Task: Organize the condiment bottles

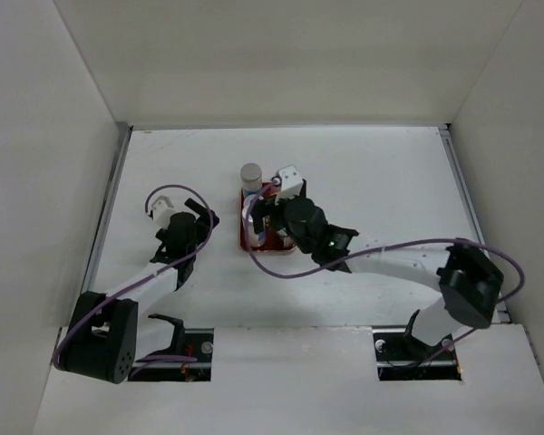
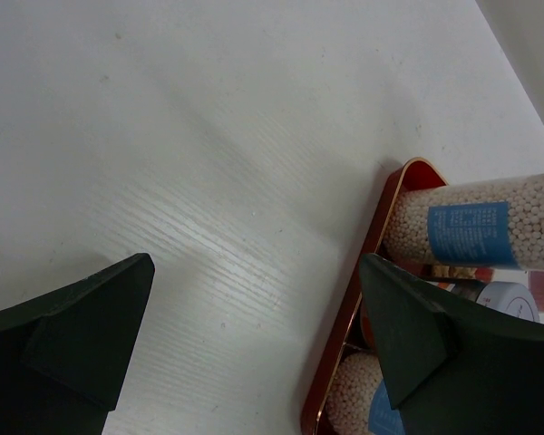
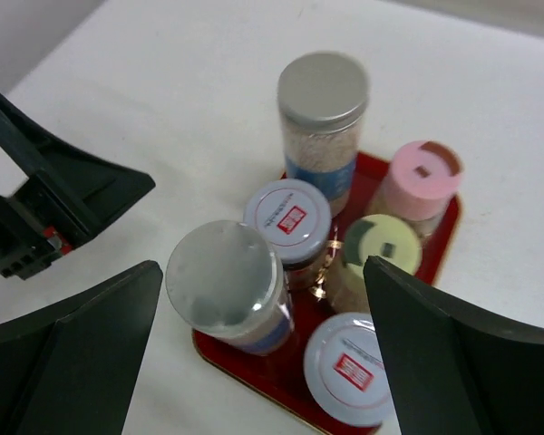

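- Six condiment bottles point(image 3: 287, 217) in all.
- Two tall silver-capped bottles point(image 3: 322, 100) with blue-and-white labels.
- Two short white-lidded jars point(image 3: 349, 367), each lid bearing a red mark.
- One pink-lidded jar point(image 3: 422, 177).
- One yellow-green-lidded jar point(image 3: 381, 245).
- One red tray point(image 3: 254, 367).
- Two white robot arms point(image 1: 390, 263).

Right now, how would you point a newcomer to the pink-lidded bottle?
The white table holds one red tray. In the right wrist view, look to the tray's far right corner, next to the farther tall silver-capped bottle. The pink-lidded bottle is short, and it is the only one with a pink lid, which has a brown patch on top.
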